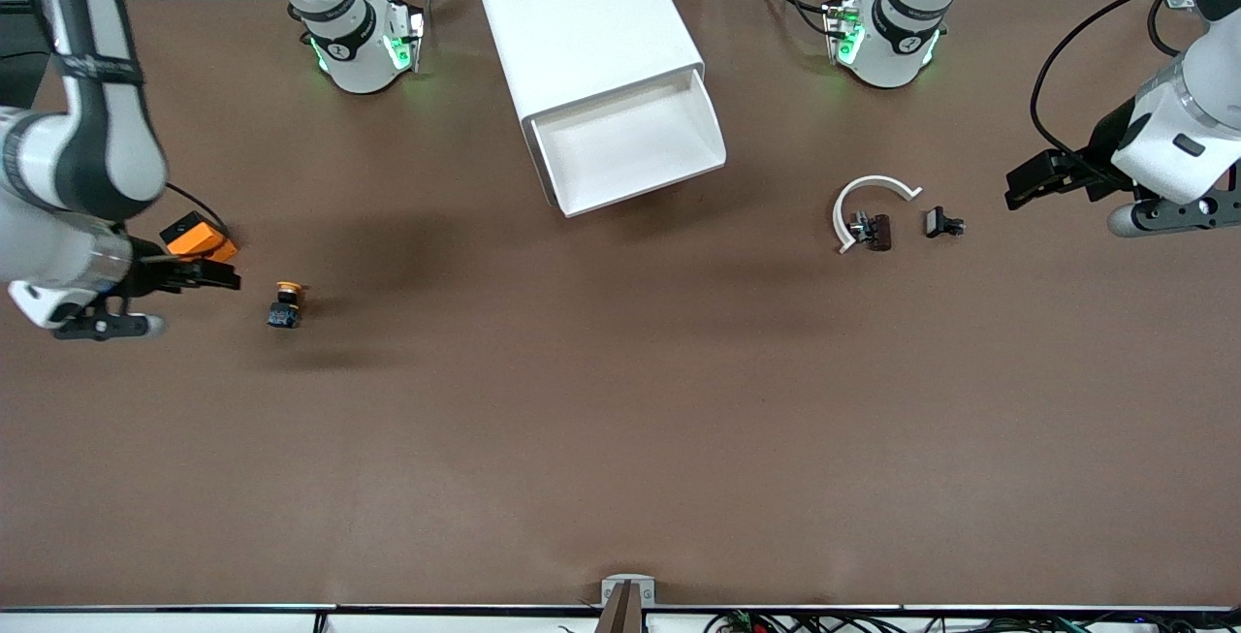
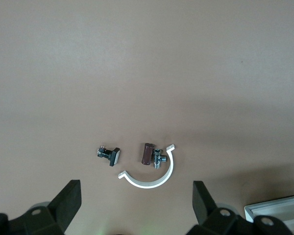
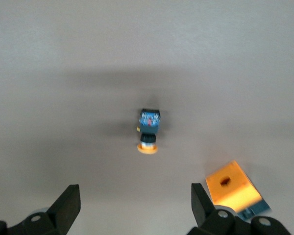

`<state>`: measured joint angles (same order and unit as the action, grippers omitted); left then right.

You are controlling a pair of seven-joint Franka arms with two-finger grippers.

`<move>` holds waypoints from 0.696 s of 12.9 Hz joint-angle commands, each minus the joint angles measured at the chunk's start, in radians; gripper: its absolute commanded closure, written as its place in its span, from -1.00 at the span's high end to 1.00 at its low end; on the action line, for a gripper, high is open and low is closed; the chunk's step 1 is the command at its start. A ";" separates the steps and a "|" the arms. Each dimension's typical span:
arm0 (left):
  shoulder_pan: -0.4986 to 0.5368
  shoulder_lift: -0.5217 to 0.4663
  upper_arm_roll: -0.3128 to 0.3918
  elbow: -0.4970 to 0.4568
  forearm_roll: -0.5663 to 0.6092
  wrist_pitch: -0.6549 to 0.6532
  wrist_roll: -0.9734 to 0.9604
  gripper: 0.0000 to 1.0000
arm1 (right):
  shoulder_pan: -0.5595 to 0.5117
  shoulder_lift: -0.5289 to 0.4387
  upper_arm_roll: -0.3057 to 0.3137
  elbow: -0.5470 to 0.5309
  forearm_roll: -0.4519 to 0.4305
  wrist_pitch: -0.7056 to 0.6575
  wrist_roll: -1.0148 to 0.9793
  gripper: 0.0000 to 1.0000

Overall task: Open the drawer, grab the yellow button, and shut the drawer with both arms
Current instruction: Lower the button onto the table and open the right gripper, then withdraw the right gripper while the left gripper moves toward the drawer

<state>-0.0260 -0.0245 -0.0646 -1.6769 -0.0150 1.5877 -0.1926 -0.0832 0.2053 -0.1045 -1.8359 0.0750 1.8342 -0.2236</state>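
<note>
The drawer [image 1: 625, 143] stands pulled out of the white cabinet [image 1: 582, 13], and its white inside shows nothing in it. The button [image 1: 286, 305] [image 3: 148, 131], orange cap on a dark blue body, lies on its side on the table toward the right arm's end. My right gripper [image 1: 228, 274] [image 3: 134, 196] hovers open beside it, over the table by the orange block, with nothing between its fingers. My left gripper [image 1: 1018, 185] [image 2: 134, 193] is open and empty over the left arm's end of the table, apart from the drawer.
An orange square block [image 1: 199, 237] [image 3: 232, 186] with a hole lies under the right gripper's side. A white curved ring [image 1: 868, 206] [image 2: 149, 178] and small dark parts [image 1: 942, 223] [image 2: 109, 154] lie between the drawer and the left gripper.
</note>
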 commanded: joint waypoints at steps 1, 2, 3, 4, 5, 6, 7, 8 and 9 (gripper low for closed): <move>0.009 -0.035 -0.011 -0.049 0.026 0.024 0.007 1.00 | -0.018 -0.038 0.009 0.078 -0.003 -0.131 0.009 1.00; 0.009 -0.037 -0.011 -0.052 0.026 0.026 0.009 1.00 | -0.018 -0.055 0.009 0.089 -0.004 -0.165 0.026 1.00; 0.009 -0.055 -0.011 -0.069 0.026 0.026 0.012 1.00 | -0.018 -0.073 0.009 0.105 -0.004 -0.208 0.062 1.00; 0.009 -0.073 -0.011 -0.102 0.041 0.044 0.012 1.00 | -0.018 -0.084 0.011 0.130 -0.004 -0.252 0.094 1.00; 0.009 -0.087 -0.011 -0.128 0.047 0.073 0.012 1.00 | -0.018 -0.096 0.011 0.145 -0.004 -0.280 0.105 1.00; 0.009 -0.086 -0.011 -0.127 0.047 0.077 0.012 1.00 | -0.018 -0.110 0.012 0.153 -0.004 -0.291 0.118 1.00; 0.008 -0.081 -0.011 -0.126 0.047 0.077 0.013 1.00 | -0.017 -0.113 0.012 0.176 -0.004 -0.314 0.119 1.00; 0.006 -0.072 -0.011 -0.112 0.047 0.077 0.013 1.00 | -0.017 -0.112 0.014 0.219 -0.004 -0.350 0.124 1.00; 0.005 -0.052 -0.011 -0.087 0.047 0.071 0.013 1.00 | -0.017 -0.109 0.015 0.248 -0.004 -0.374 0.133 1.00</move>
<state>-0.0262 -0.0750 -0.0647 -1.7678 0.0107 1.6470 -0.1923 -0.0923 0.0976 -0.1017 -1.6474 0.0750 1.5115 -0.1224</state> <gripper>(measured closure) 0.000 0.000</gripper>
